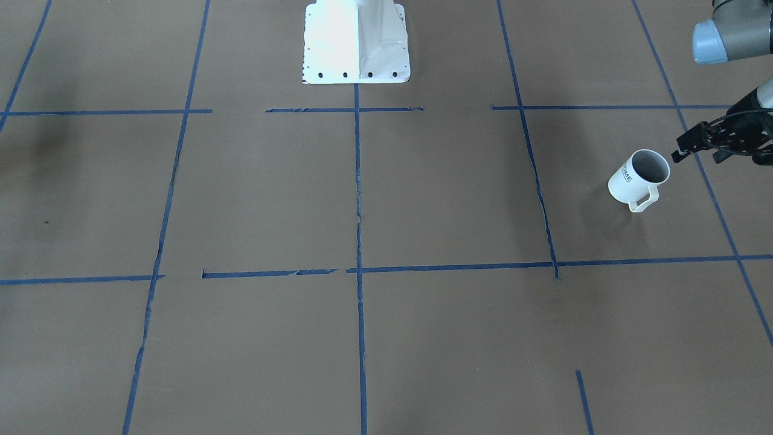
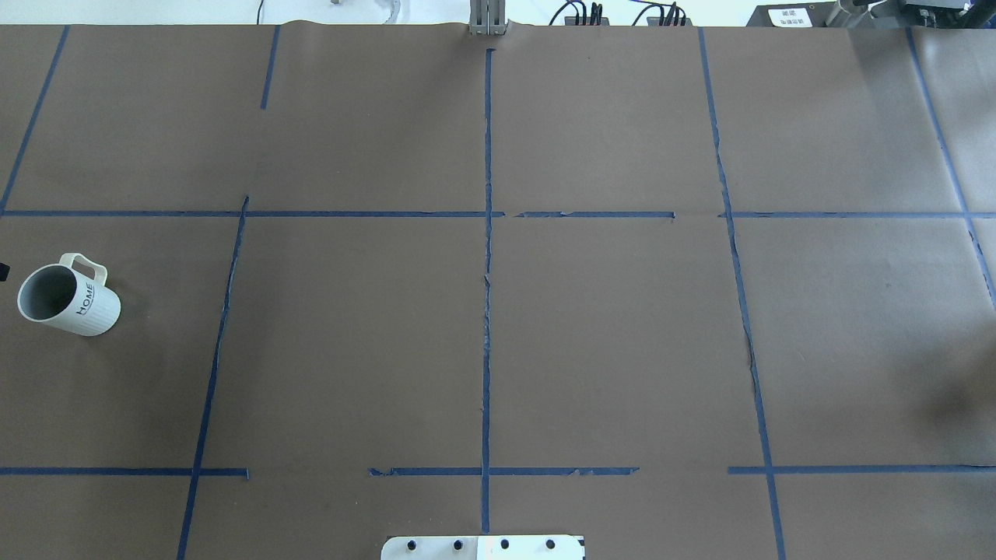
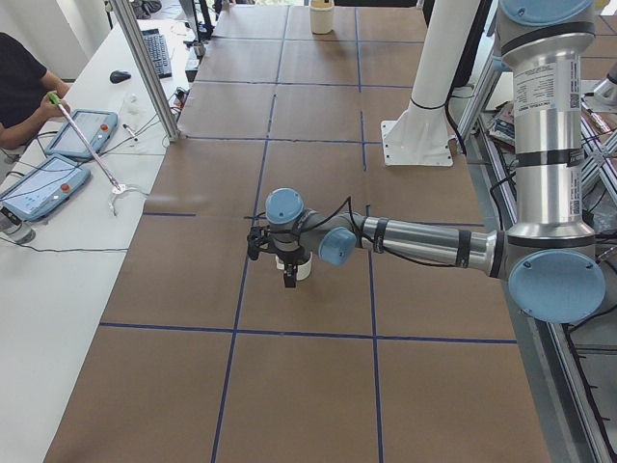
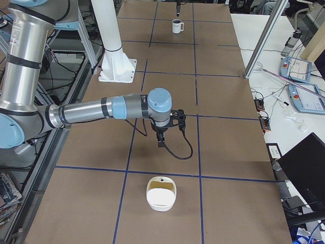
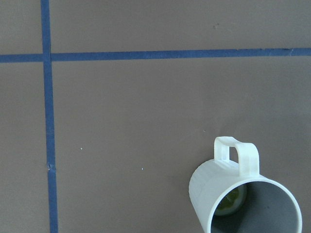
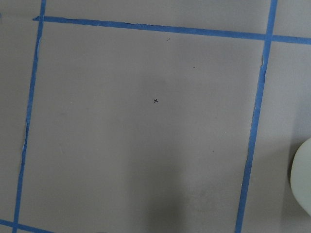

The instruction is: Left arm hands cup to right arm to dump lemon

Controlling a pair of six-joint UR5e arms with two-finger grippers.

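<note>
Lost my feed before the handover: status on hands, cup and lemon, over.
Left hand open beside the cup, not gripping. Right hand far off, open. Lemon inside upright cup. Nothing between left hand and cup.

A robotics lab: blue-taped workbench (image 2: 622,327), teach pendants (image 3: 40,185) beside an operator (image 3: 19,87).

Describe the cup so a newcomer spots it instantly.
On the brown, blue-taped table, look at the robot's far left. The cup there is a white ribbed mug; its squared handle, HOME lettering and lemon inside set it apart.
</note>
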